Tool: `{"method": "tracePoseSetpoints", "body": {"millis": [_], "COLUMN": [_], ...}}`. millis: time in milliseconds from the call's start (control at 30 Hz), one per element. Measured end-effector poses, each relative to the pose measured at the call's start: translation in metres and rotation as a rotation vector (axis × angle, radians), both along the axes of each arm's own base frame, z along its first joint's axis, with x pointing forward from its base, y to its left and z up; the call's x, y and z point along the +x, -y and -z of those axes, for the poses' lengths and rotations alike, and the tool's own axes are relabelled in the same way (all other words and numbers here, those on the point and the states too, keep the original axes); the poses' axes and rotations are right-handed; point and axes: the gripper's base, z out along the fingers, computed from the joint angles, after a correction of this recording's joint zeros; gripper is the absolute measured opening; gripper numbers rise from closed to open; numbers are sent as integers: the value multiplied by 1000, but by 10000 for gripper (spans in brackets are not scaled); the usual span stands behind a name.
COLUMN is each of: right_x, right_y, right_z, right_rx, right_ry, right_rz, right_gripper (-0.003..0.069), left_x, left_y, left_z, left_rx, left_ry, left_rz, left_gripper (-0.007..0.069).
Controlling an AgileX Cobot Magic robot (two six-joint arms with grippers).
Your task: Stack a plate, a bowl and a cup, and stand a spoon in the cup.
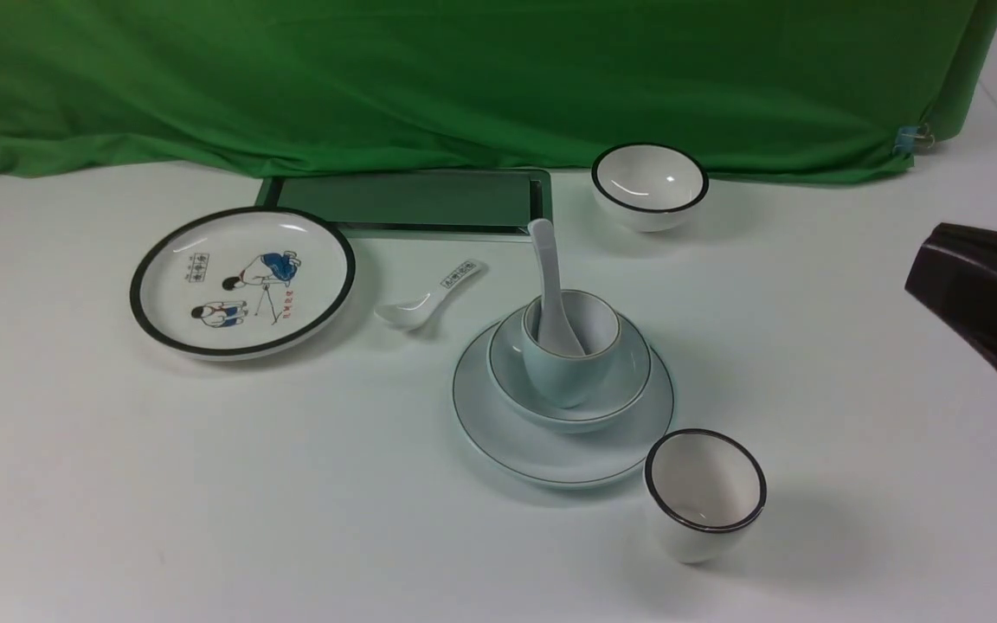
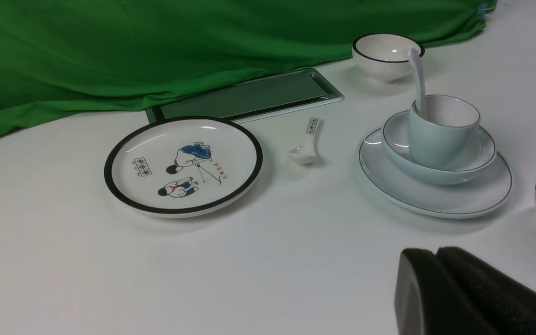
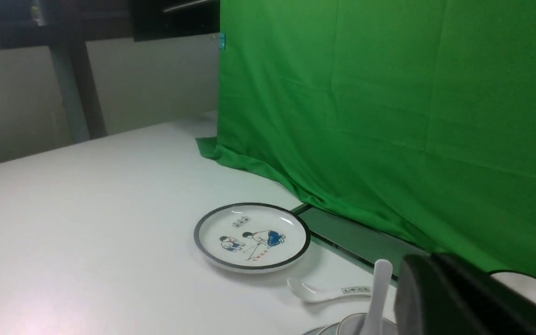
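The pale plate (image 1: 498, 433) lies mid-table with the shallow bowl (image 1: 633, 385) on it. The pale blue cup (image 1: 563, 381) stands in the bowl. The plain white spoon (image 1: 548, 268) stands in the cup, handle up and leaning back. My right gripper (image 1: 918, 277) is shut and empty, hanging at the right, well apart from the stack. In the right wrist view its tip (image 3: 428, 258) is beside the spoon handle (image 3: 379, 288). My left gripper (image 2: 435, 253) is shut and empty, in front of the plate (image 2: 458, 200), bowl (image 2: 479, 158) and cup (image 2: 435, 139). It is outside the front view.
A black-rimmed cartoon plate (image 1: 243, 281) lies at the left, with a marked spoon (image 1: 429, 298) beside it. A black-rimmed cup (image 1: 704, 493) stands just front right of the stack. A black-rimmed bowl (image 1: 650, 186) and a dark tray (image 1: 412, 201) sit by the green cloth.
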Motion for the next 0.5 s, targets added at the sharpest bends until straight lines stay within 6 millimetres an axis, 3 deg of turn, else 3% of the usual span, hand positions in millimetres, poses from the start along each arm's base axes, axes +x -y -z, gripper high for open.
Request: {"method": "tracePoseSetpoints", "body": {"millis": [100, 200, 300, 367, 400, 467, 500], "right_x": [-1, -4, -10, -12, -15, -21, -21], "right_y": [1, 8, 30, 35, 47, 61, 62], "right_z": [11, 36, 78, 92, 114, 138, 143], "right_rx": [-8, -9, 42, 36, 34, 24, 10], "right_ry": [-12, -2, 1, -15, -32, -41, -46], "right_rz": [5, 35, 154, 188, 268, 386, 396], "right_gripper": [11, 10, 10, 10, 10, 10, 10], "left_x": [0, 0, 0, 0, 0, 0, 0], "left_y": [0, 0, 0, 0, 0, 0, 0], "left_z": [0, 0, 0, 0, 0, 0, 0], "left_rx": [0, 0, 0, 0, 0, 0, 0], "left_ry": [0, 0, 0, 0, 0, 0, 0], "left_rz": [0, 0, 0, 0, 0, 0, 0], "left_gripper": [-31, -31, -31, -31, -31, -31, -31]}}
